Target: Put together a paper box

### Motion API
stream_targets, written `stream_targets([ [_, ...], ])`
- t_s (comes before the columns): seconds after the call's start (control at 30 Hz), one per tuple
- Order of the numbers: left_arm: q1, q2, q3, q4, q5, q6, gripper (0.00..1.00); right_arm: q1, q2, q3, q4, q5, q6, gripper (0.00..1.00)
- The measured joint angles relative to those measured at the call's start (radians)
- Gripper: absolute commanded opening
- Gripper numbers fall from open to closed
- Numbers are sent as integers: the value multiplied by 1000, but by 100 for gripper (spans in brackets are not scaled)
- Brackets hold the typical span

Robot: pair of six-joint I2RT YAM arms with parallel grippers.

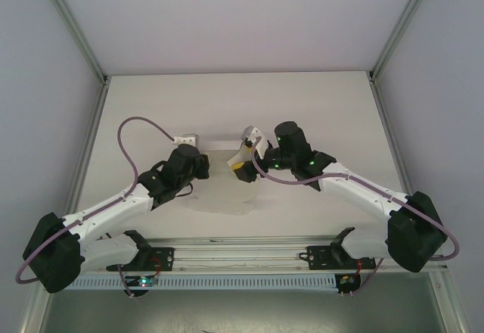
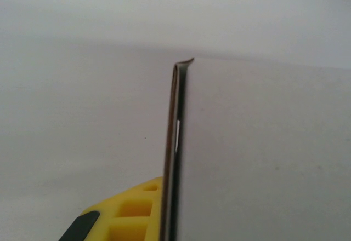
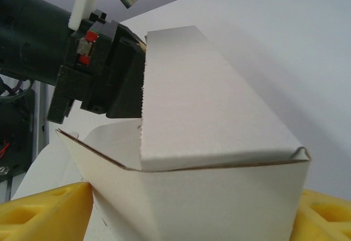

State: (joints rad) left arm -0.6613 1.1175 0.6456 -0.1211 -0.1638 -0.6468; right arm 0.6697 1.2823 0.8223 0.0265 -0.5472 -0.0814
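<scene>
Black left gripper (image 1: 203, 165): pinched shut on edge of plain white thin-card paper box (image 3: 219, 197), card wall upright against yellow plastic finger (image 2: 131, 211). Box mid white table (image 1: 318, 121), between both grippers, top flap (image 3: 203, 104) sloping over it. Black right gripper (image 1: 243, 168): spread wide, yellow fingers flanking box's lower walls.

Pale matte table (image 1: 227, 106), walled on three sides, white paper box (image 1: 221, 185) near front middle, held up above it by the left gripper
</scene>
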Motion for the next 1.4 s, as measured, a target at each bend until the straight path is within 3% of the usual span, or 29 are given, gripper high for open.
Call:
stream_targets([
  [0.2,-6,0,13,0,13,1,0,1,-21,0,-8,61,19,67],
  [0.43,-6,12,15,0,29,5,0,23,-5,1,10,195,64,61],
  [0.5,-6,22,17,0,29,5,0,27,5,2,14,232,78,57],
  [0.57,-6,26,19,-1,29,5,0,37,9,5,14,274,86,43],
  [0.77,-6,25,22,0,30,5,0,75,3,15,13,406,109,34],
  [1.07,-6,9,23,1,25,-4,0,127,-2,37,-14,554,138,39],
  [1.13,-6,4,23,1,22,-9,0,142,10,59,-34,597,144,47],
  [1.3,-6,-2,23,-2,17,-11,0,145,43,82,-61,698,169,53],
  [1.4,-6,-2,23,-6,14,-11,0,145,52,82,-62,723,183,49],
])
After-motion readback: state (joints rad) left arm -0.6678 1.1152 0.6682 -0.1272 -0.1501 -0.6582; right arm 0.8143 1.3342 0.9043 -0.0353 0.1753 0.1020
